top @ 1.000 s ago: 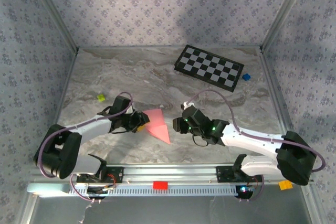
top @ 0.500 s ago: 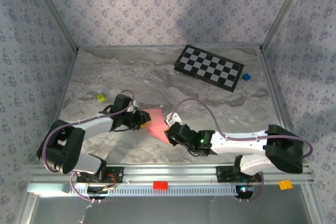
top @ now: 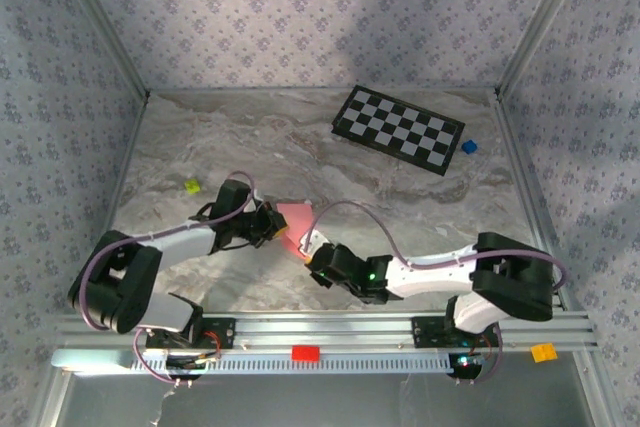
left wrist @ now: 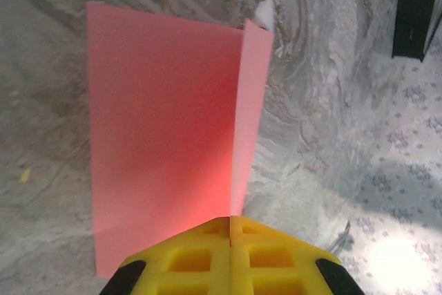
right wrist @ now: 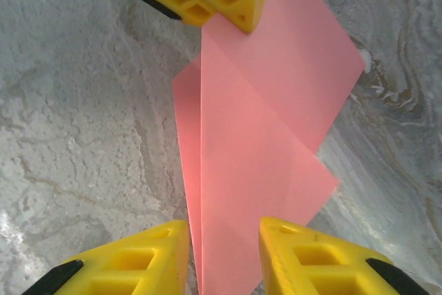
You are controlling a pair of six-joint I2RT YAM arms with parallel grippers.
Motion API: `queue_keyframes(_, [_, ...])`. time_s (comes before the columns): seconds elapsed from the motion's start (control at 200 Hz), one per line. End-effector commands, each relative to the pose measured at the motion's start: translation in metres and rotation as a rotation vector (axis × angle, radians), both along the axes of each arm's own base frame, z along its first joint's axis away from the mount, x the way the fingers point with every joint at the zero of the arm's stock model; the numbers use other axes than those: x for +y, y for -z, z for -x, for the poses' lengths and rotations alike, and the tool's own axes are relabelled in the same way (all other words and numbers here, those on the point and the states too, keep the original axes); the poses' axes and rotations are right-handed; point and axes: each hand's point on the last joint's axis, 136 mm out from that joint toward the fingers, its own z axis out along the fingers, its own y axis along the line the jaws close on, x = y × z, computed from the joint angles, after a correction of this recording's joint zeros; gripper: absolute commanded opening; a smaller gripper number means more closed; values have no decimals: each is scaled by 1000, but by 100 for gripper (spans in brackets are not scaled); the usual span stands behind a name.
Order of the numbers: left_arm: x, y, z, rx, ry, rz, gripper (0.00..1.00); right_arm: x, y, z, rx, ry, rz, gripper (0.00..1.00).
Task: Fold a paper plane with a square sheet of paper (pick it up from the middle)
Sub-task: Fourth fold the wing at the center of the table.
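Top cam sits high behind the arm bases, looking down over the whole table (top: 250,137). Both wrist cams are super close, each looking along the sheet of paper (left wrist: 159,122), which all three views share.

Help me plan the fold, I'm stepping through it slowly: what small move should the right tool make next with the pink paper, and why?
Probably close the right tool on the pink paper. Its jaws stand apart with the paper's near end between them, while the left tool is shut on the far end, so a second grip looks due before any further folding.
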Motion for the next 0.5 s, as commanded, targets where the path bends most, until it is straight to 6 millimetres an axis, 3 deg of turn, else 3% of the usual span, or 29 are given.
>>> queue_keyframes(0.0, [7,-6,-5,-29,-101,-17,4,10,-2,-4,-42,-34,24,33])
queue_keyframes(0.495, [0,-10,-2,-39,-124,-46,8,18,17,-24,-70,-43,113,29])
